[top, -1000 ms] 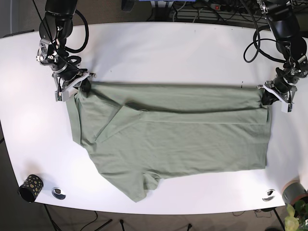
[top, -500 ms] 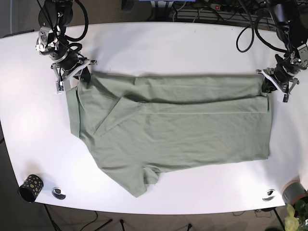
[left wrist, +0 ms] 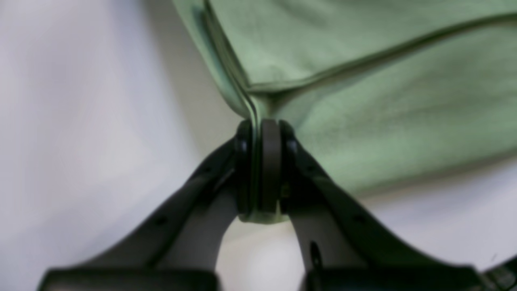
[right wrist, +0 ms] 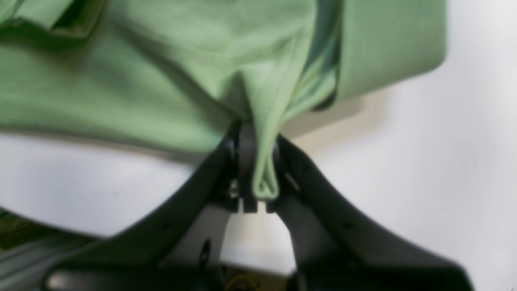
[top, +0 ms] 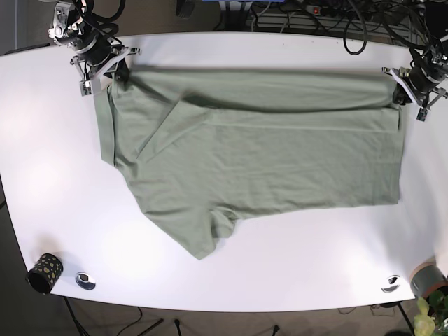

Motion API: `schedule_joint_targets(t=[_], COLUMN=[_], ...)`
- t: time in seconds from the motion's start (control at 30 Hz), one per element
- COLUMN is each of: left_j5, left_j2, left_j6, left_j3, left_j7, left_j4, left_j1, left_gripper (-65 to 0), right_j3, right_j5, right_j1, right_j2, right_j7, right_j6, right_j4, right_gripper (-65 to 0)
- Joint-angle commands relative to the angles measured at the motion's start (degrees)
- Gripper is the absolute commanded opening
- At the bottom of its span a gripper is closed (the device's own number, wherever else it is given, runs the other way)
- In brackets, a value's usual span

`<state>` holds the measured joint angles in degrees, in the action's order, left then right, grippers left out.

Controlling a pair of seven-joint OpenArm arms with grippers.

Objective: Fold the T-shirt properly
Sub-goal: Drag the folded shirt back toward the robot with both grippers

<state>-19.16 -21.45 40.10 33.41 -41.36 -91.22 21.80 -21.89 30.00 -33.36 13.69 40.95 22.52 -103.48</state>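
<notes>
A sage-green T-shirt lies spread on the white table, its far edge lifted and stretched between my two grippers. My left gripper, on the base view's right, is shut on the shirt's far right corner; the left wrist view shows the fabric pinched between the pads. My right gripper, on the base view's left, is shut on the far left corner; the right wrist view shows a bunched fold clamped there. One sleeve points toward the near edge.
A dark patterned cup and a small round metal piece sit at the near left corner. Another metal piece, a grey pot and a plant are at the near right. Cables run behind the table's far edge.
Both grippers have moved toward the table's far edge, dragging the shirt with them. The shirt's far edge is now pulled taut higher in the base view.
</notes>
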Motion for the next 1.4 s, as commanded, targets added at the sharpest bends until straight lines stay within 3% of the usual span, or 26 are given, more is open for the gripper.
schedule_joint_targets(t=[0.0,0.2,0.4,0.5,0.63,0.73,0.8,0.9,1.03,1.2,1.37], left_j5=[-0.58,-0.58,-0.58,-0.58,-0.58,-0.49,-0.49,-0.84,-1.02,-3.48,-2.07], left_j2=[-1.1,-1.1,-1.1,-1.1,-1.1,-1.1,-1.27,-1.36,-1.1,-0.04,1.54], left_j6=[-0.1,-0.1,-0.1,-0.1,-0.1,-0.1,-0.1,-0.1,-0.1,-0.1,-0.1], left_j3=[1.36,3.65,3.73,3.65,3.56,3.73,3.73,3.91,8.22,9.01,8.92], left_j7=[0.62,0.35,0.35,0.35,0.35,0.35,0.35,0.35,0.35,0.35,0.35], left_j4=[-2.1,-4.03,-3.94,-3.86,-3.86,-3.68,-3.68,-3.94,-6.58,-9.22,-8.78], left_j1=[1.54,6.11,7.78,8.31,8.4,8.4,8.4,8.22,8.04,4.7,-0.75], left_gripper=[-63.9,-63.6,-63.1,-56.4,-37.9,-24.6,-22.8,-25.0,-25.1,-25.1,-25.1], right_j3=[-1.1,-2.86,-2.86,-3.03,-3.21,-3.21,-3.21,-5.32,-7.96,-8.92,-8.57], right_j5=[0.55,0.55,0.46,0.37,0.2,0.46,0.46,0.64,2.75,5.03,4.86], right_j1=[-1.84,-6.15,-8.17,-8.88,-9.14,-10.02,-10.02,-10.11,-9.49,-5.45,1.06], right_j2=[-0.46,-2.31,-2.4,-3.54,-4.33,-4.33,-4.33,-4.42,-5.39,-3.54,-1.78], right_j7=[-0.82,-0.82,-0.82,-0.91,-0.99,-1.17,-1.26,-1.26,-1.26,-0.82,-0.47], right_j6=[0.11,0.11,0.11,0.11,0.11,0.11,0.11,0.11,0.11,0.2,0.11], right_j4=[-2.23,-4.43,-4.61,-4.69,-4.78,-4.78,-5.31,-7.07,-8.3,-8.3,-7.86], right_gripper=[-65.0,-65.0,-63.1,-51.7,-32.2,-21.7,-20.9,-23.0,-23.3,-22.8,-22.8])
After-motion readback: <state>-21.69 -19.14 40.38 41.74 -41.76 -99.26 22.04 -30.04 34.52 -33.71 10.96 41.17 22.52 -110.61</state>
